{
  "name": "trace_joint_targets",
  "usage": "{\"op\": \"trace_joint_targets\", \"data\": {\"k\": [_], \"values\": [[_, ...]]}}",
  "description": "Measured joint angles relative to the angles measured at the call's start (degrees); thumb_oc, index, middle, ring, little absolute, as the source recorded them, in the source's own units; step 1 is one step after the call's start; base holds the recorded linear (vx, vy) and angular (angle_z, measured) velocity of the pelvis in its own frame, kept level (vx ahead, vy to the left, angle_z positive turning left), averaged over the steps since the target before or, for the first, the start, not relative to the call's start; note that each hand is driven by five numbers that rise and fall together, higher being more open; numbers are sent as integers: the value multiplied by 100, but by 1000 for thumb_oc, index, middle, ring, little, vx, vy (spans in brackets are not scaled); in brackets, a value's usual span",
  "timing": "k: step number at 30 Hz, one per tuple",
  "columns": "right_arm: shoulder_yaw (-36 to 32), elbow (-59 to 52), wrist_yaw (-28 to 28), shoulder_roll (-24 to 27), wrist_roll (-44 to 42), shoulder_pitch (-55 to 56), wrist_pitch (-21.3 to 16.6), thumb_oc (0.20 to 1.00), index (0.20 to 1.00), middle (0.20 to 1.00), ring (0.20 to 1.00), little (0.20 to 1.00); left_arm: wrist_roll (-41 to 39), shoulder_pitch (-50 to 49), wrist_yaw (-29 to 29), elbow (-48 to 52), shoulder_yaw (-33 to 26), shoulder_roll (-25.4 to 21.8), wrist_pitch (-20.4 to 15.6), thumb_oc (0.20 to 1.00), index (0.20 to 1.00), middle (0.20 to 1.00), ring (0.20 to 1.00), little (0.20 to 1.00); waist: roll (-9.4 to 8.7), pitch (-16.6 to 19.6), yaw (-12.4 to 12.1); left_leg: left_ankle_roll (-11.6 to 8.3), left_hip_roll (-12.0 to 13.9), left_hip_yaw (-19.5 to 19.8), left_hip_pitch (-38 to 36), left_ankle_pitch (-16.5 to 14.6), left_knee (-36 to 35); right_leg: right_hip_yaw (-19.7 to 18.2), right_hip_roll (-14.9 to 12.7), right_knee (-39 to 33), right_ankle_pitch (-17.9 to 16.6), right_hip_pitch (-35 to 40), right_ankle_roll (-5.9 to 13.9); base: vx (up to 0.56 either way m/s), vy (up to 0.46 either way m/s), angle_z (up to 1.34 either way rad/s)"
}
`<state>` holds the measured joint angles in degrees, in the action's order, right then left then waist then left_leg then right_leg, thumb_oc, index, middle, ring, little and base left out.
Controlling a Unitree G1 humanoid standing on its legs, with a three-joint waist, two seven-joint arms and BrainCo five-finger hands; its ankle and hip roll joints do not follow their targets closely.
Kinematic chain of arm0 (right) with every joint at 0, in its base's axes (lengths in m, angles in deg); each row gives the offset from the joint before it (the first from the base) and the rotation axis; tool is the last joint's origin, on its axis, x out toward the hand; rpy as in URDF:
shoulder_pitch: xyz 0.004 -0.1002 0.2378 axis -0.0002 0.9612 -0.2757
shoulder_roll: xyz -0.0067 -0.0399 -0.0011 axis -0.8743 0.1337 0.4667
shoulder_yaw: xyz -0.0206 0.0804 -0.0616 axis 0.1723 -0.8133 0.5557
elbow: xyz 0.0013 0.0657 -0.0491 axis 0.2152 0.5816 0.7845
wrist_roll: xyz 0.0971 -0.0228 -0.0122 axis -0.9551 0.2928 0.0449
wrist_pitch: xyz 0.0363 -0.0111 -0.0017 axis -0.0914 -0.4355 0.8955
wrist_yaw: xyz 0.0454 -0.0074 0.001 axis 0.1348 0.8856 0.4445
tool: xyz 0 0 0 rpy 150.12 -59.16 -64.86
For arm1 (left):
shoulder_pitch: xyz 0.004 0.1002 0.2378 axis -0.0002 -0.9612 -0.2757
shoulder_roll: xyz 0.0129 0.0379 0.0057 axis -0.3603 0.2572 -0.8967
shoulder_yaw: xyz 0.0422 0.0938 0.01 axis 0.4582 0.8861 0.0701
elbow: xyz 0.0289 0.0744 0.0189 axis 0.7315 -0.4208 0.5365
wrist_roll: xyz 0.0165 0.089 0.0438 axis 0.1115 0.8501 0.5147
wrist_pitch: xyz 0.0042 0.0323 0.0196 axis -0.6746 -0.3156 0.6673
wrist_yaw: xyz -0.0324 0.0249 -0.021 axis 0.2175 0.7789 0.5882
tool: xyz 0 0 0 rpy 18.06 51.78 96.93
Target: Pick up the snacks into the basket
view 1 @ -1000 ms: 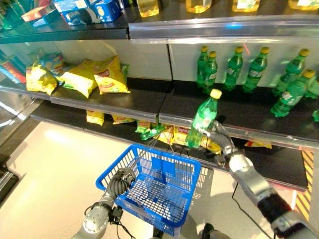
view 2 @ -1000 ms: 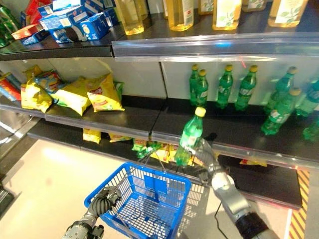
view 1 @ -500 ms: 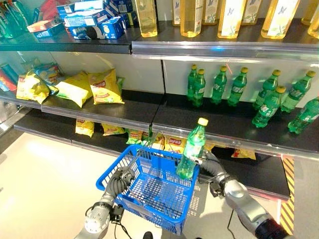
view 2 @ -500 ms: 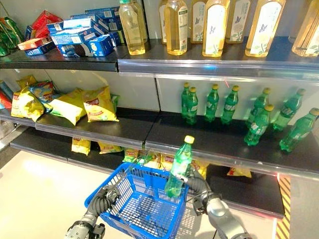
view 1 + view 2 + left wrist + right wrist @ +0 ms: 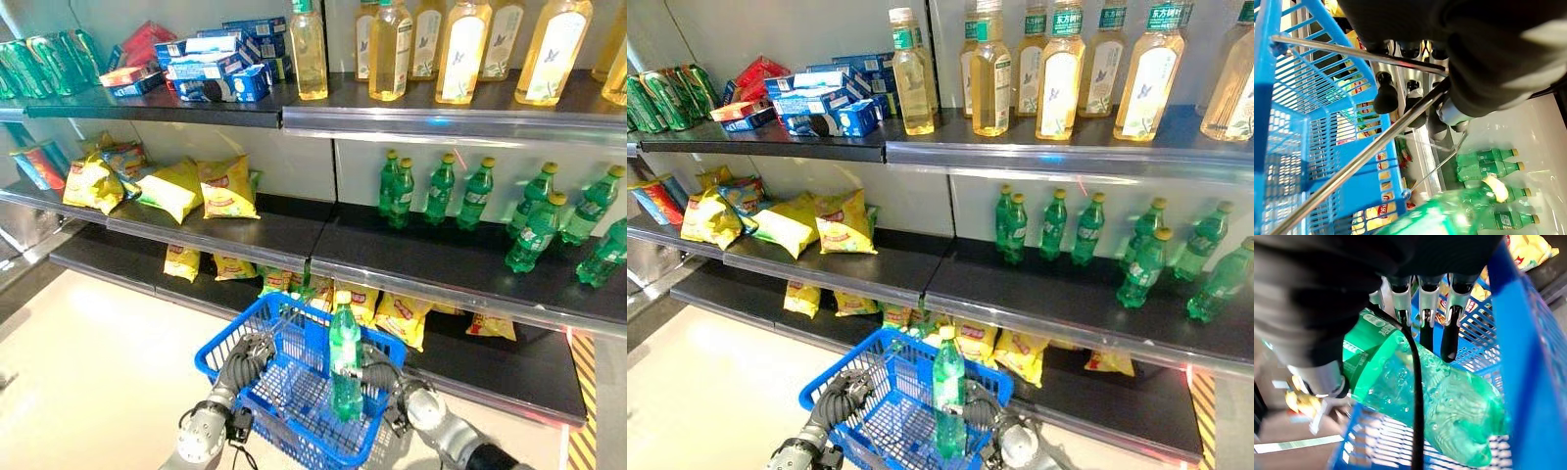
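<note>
Shelves behind; right robot hand [image 5: 392, 384] clamps bottle [image 5: 344, 364] upright inside basket [image 5: 220, 347], left robot hand [image 5: 250, 354] curled on its handle. Lower fully, then release.

Green bottle [image 5: 344, 364] in blue basket [image 5: 231, 338].
Bottle: clear green plastic, pale cap, upright, lower half below basket rim, inside near R wall. Basket: blue plastic mesh w/ wire handles, held up in front of bottom shelf.
</note>
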<state>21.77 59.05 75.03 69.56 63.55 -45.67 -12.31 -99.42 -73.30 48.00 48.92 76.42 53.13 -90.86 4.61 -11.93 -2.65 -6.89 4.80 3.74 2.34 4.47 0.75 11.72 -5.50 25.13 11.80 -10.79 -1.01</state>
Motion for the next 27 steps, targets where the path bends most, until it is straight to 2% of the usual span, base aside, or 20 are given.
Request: {"op": "trace_joint_targets", "data": {"k": [1, 2, 3, 7, 10, 23, 27], "values": [[42, 49, -18, -2, 137, 1, 20, 639, 639, 639, 639, 639, -114, 5, -51, 1, 103, -16, 0, 200, 200, 200, 200, 200, -1, 0, 4, 0, -2, 6, -34, -1, -5, 6, -5, -20, 0, 42, 2, 16, 55, 3], [46, 78, -23, -2, 222, 1, 32, 639, 639, 639, 639, 639, -146, 10, -80, 7, 156, 0, 0, 200, 200, 200, 200, 200, -2, 1, 3, 0, -1, 5, -53, -1, -8, 5, -7, -24, 1, 62, 6, 17, 74, 1], [41, 163, -16, -24, 286, -12, 28, 1000, 1000, 1000, 1000, 1000, -246, 22, -128, 24, 229, 12, 0, 200, 200, 200, 200, 200, -12, 8, 8, 0, -7, 4, -62, -2, -11, 5, -10, -38, -4, 74, 12, 12, 52, 0], [5, 311, -26, -114, 420, -54, 13, 1000, 1000, 1000, 1000, 1000, -259, 77, -214, 35, 346, -56, 4, 200, 200, 200, 200, 200, -78, 73, 32, 5, -24, -40, -62, -6, -21, -36, -10, -47, -13, 50, 27, 19, 59, -5], [6, 311, -24, -218, 543, -73, -5, 1000, 1000, 1000, 1000, 1000, -125, 117, -272, -37, 672, -231, 175, 200, 200, 200, 200, 200, -150, 141, 49, 13, -28, -71, -66, -13, -35, -81, 0, -52, -15, 21, 31, 27, 43, -8], [-30, 333, -1, -245, 835, -75, -1, 1000, 1000, 1000, 1000, 1000, -134, 35, -270, -44, 674, -258, 373, 200, 200, 200, 200, 200, -377, 290, 21, 49, -40, -188, -282, -36, -165, -171, 21, -248, -71, 220, 108, 24, 24, -4], [-267, -355, -13, -10, 800, 137, -70, 1000, 1000, 1000, 1000, 1000, -133, 26, -264, -44, 564, -254, 372, 200, 200, 200, 200, 200, -452, 348, 23, 54, -39, -190, -289, -38, -193, -170, 26, -333, -105, 254, 132, 0, 0, 0]]}}
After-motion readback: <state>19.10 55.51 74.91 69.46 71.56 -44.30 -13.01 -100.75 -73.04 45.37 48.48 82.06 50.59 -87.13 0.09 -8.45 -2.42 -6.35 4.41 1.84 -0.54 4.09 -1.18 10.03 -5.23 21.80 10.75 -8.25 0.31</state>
